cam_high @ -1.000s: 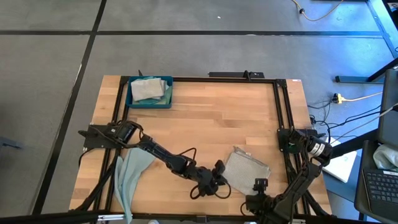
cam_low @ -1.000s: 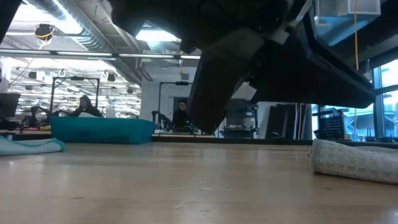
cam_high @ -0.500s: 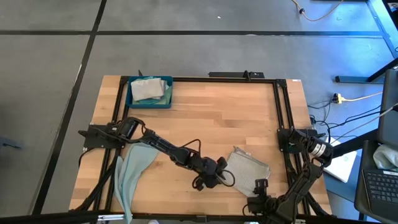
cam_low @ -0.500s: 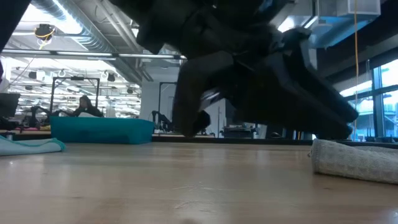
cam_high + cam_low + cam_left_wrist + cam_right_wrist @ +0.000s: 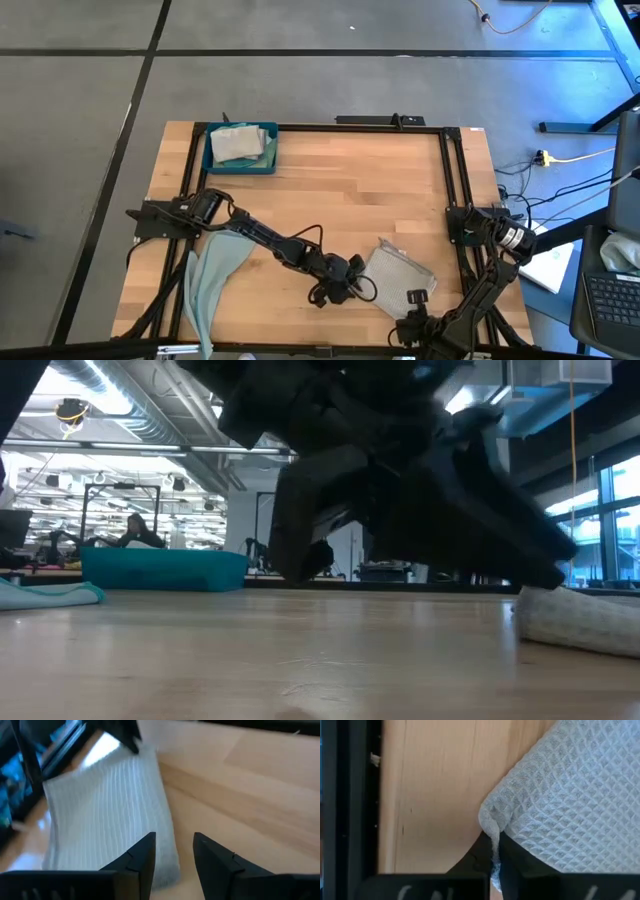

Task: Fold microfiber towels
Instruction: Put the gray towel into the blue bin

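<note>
A folded light grey towel (image 5: 398,272) lies flat on the table near its front right; in the low view it shows at the right (image 5: 580,622). My left gripper (image 5: 174,840) stands open at the towel's left edge (image 5: 352,272). One of its fingers (image 5: 142,851) is over the cloth's border, and bare wood shows in the gap. My right gripper (image 5: 493,839) is shut on the towel's near right corner (image 5: 415,297). A pale blue-green towel (image 5: 215,275) hangs over the table's left front, under my left arm. My left gripper has one finger above the grey towel's left edge (image 5: 160,865); whether it touches the cloth I cannot tell. My right gripper pinches the towel's near right corner (image 5: 492,822) between its two fingertips. The cloth bunches into a small ridge there. The rest of the towel lies on the table.
A teal tray (image 5: 240,148) with folded towels stands at the far left corner, also seen in the low view (image 5: 165,568). A black frame (image 5: 447,180) runs round the table's edges. Bare wood (image 5: 350,190) lies between the tray and the grey towel.
My left arm has turned a little, with its gripper still beside the grey towel's left edge. In the low view the grey towel's left end has slid a little toward the table's right edge.
</note>
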### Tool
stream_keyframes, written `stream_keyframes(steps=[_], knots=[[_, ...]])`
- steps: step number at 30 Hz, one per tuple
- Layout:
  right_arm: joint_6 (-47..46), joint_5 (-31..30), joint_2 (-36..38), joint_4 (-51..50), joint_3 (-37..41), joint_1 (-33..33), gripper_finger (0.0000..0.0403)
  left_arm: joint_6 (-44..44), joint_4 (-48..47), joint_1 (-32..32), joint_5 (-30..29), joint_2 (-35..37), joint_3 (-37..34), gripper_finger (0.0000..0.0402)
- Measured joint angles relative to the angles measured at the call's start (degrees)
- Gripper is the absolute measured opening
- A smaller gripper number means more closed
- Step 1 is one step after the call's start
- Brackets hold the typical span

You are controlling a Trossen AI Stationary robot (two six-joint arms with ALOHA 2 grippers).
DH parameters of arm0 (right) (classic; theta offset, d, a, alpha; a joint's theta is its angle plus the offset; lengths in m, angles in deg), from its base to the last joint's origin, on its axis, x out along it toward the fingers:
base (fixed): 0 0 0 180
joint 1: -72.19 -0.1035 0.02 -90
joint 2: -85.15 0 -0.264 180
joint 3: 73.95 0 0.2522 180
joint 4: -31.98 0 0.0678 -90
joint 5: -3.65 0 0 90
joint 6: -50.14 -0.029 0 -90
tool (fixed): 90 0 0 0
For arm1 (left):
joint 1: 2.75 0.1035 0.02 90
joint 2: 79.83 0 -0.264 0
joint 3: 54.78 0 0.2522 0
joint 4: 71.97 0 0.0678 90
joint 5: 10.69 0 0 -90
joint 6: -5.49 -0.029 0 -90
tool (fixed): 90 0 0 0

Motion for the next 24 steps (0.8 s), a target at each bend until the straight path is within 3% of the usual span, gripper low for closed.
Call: stream_keyframes(steps=[4, 8, 17, 24], knots=[[-0.2, -2.4, -0.4, -3.1, -2.4, 1.4, 0.0027, -4.6, 4.3, -1.8, -0.8, 0.0, 0.0, 0.0123], [0.2, -5.4, -0.7, -4.8, -3.3, 4.4, 0.0015, -9.5, 7.6, -3.6, -4.2, 0.0, 0.0, 0.0123], [4.6, -8.1, -0.5, -9.4, -7.8, 8.8, 0.0018, -9.7, 2.3, -3.4, -11.2, 0.0, 0.0, 0.0125], [7.6, -11.2, -0.4, -11.2, -13.2, 9.5, 0.0014, -9.5, 1.3, -1.7, -12.5, -0.8, 0.0, 0.0125]])
